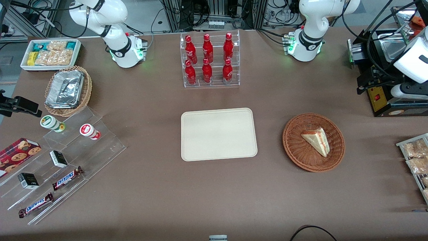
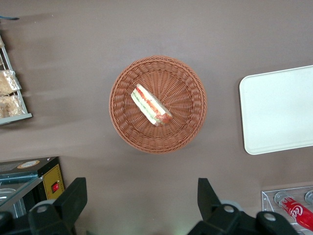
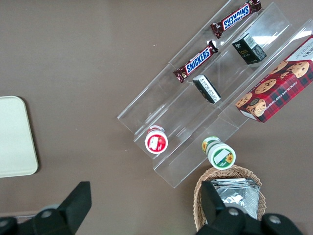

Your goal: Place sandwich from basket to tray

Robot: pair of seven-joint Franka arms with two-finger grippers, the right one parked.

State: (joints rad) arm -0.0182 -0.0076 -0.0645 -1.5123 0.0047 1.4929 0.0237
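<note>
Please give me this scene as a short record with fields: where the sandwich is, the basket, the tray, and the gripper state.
sandwich: one wedge, lying in the basket, filling edge visible
basket: round brown wicker, on the table beside the tray
tray: cream, rectangular, nothing on it
gripper: left arm's gripper, open, high above the table near the basket, holding nothing
task step: sandwich not yet picked up
</note>
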